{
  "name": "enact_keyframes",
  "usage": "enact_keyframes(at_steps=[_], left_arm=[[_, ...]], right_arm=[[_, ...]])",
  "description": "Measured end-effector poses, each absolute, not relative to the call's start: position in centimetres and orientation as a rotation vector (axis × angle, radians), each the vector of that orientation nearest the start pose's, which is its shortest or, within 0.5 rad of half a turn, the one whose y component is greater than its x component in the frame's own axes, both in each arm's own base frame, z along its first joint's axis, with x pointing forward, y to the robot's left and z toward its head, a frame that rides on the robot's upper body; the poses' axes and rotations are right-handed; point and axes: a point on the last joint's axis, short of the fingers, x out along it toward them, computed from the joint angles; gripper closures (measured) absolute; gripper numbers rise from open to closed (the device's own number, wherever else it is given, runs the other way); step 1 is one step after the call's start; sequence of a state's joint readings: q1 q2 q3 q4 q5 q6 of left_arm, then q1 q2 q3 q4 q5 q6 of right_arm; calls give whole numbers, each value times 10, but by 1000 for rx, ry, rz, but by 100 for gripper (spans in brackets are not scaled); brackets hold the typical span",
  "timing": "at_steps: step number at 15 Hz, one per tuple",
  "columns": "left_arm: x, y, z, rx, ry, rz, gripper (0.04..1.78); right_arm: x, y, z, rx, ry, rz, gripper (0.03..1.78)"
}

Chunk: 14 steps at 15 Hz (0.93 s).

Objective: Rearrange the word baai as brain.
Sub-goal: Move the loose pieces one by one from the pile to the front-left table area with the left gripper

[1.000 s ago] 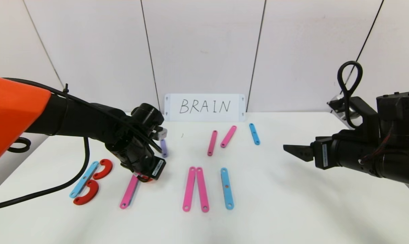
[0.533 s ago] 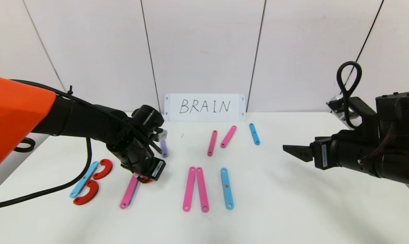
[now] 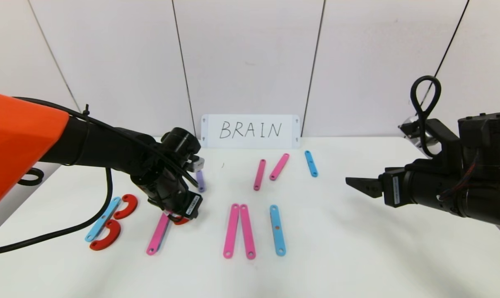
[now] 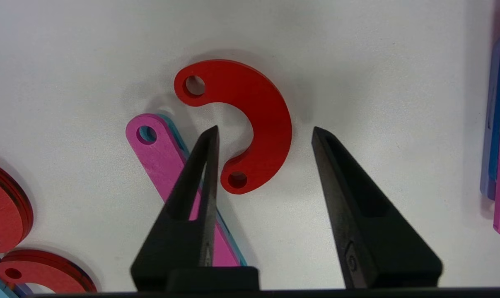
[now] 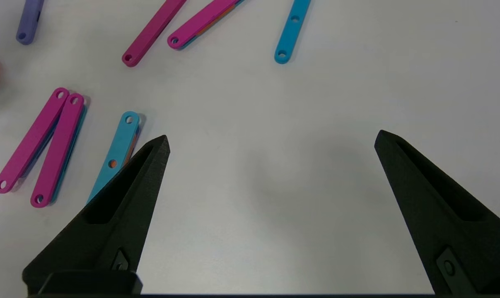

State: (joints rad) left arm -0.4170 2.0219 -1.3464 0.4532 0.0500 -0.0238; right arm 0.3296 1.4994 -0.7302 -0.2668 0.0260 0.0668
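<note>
From the head view, the left claw [image 3: 183, 213] is low over the white worktop [image 3: 357, 248], at the top of a long flat pink strip with holes [image 3: 158, 234], with a bit of a red half-ring piece [image 3: 182, 221] showing under it; the B, a blue strip [image 3: 102, 218] with two red half-rings [image 3: 124, 207], lies to its left, and the white card with handwritten BRAIN [image 3: 250, 130] stands at the back. The right claw [image 3: 355, 184] hangs well to the right above bare worktop. In the left wrist view the left claw [image 4: 263, 131] is partly parted, holding nothing, its fingers [image 4: 208, 165] straddling the red half-ring [image 4: 258, 120], which lies flat just beside the pink strip's [image 4: 163, 153] end (an R taking shape, I judge). The risk: a finger tip catching the half-ring or strip as the claw lifts away would skew the letter. In the right wrist view the right claw [image 5: 270, 142] stands wide and empty.
</note>
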Motion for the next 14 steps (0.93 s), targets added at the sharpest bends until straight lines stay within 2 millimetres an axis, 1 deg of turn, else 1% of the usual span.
enact_keyframes(at_steps=[2,3,5,6,8,11,12,14], left_arm=[[328,-144,128,241,1101,-315,59],[329,-145,129,239,1096,-315,46],[330,-147,132,235,1072,-321,23],[330,-147,133,232,1059,-324,15],[330,-147,136,229,1047,-323,8],[332,-148,140,211,1033,-317,8],[334,-148,143,189,1022,-306,8],[342,-151,149,85,986,-250,8]], right_arm=[[233,80,183,-11,510,331,8],[233,80,183,-11,511,331,8],[233,80,183,-12,511,331,8],[233,80,183,-11,511,331,8],[233,80,183,-11,511,331,8],[233,80,183,-11,511,331,8],[233,80,183,-11,511,330,8],[233,80,183,-11,511,331,8]])
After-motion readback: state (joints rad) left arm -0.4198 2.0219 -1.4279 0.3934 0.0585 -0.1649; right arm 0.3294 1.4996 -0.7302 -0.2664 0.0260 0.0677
